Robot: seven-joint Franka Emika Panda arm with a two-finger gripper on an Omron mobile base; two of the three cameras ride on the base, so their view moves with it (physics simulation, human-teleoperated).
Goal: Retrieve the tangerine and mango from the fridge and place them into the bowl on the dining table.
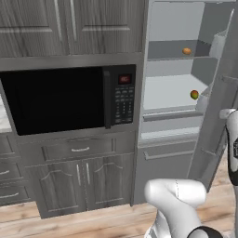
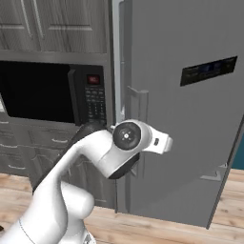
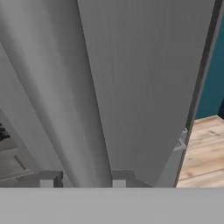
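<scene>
The fridge (image 1: 169,90) stands open, showing pale shelves. The plain orange tangerine (image 1: 186,51) rests on the upper shelf. On the shelf below lies the red-and-green mango (image 1: 194,95), near the right wall. My gripper (image 3: 83,180) is shut on the grey vertical handle (image 3: 65,109) of the fridge door (image 2: 190,133), one fingertip on each side of the bar. From the right base camera my wrist (image 2: 127,137) covers the lower part of that handle (image 2: 138,102). The bowl and the dining table are out of view.
A black microwave (image 1: 56,100) with a keypad sits left of the fridge, above grey drawers and cabinet doors (image 1: 83,181). The swung-out door (image 1: 218,116) stands at the right of the opening. Wooden floor (image 2: 157,228) runs below.
</scene>
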